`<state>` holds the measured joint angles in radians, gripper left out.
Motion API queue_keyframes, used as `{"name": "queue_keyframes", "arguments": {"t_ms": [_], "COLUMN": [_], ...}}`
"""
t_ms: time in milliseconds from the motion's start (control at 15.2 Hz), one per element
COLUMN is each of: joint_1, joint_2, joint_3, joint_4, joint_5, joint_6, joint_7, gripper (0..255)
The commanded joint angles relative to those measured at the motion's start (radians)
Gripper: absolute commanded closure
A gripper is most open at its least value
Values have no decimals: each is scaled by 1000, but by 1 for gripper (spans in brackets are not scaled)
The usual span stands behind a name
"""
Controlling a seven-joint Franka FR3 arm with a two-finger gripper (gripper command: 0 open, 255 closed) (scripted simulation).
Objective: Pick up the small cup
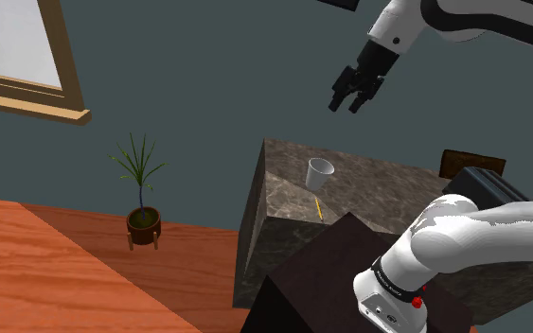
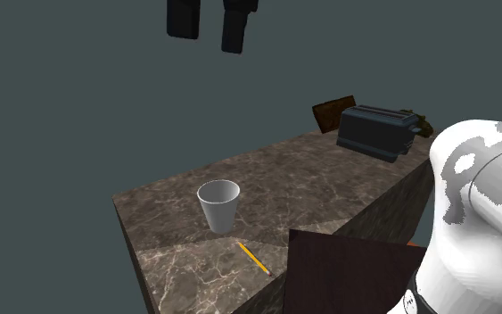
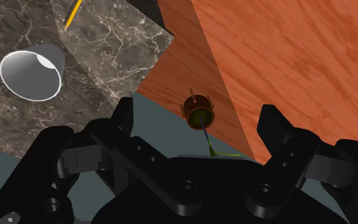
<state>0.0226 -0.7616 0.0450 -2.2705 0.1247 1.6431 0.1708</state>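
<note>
The small cup [image 1: 319, 173] is pale grey and stands upright with its mouth up, near one end of the dark marble counter [image 1: 387, 194]. It also shows in the second exterior view [image 2: 219, 205] and, from above, in the wrist view [image 3: 31, 73]. My black gripper [image 1: 347, 104] hangs high in the air above the counter, well clear of the cup. Its fingers stand apart with nothing between them [image 2: 209, 40]. In the wrist view the gripper [image 3: 198, 114] looks past the counter's corner [image 3: 117, 48], with the cup off to one side.
A yellow pencil [image 2: 252, 257] lies on the counter close to the cup. A dark toaster [image 2: 375, 132] and a brown board [image 2: 332, 113] sit at the counter's far end. The dark stand [image 1: 321, 274] adjoins the counter. A potted plant [image 1: 142, 203] stands on the wooden floor.
</note>
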Motion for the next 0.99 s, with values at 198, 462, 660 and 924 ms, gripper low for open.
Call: {"name": "queue_keyframes", "arguments": {"t_ms": [198, 462, 660, 924], "joint_1": [-13, -33, -48, -65], "joint_2": [2, 25, 59, 126], "joint_3": [-51, -121, -175, -249], "joint_4": [-68, -143, -186, -225], "joint_5": [-21, -50, -69, -90], "joint_6": [63, 151, 220, 316], "joint_7": [-66, -155, -223, -315], "gripper": [0, 0, 0, 0]}}
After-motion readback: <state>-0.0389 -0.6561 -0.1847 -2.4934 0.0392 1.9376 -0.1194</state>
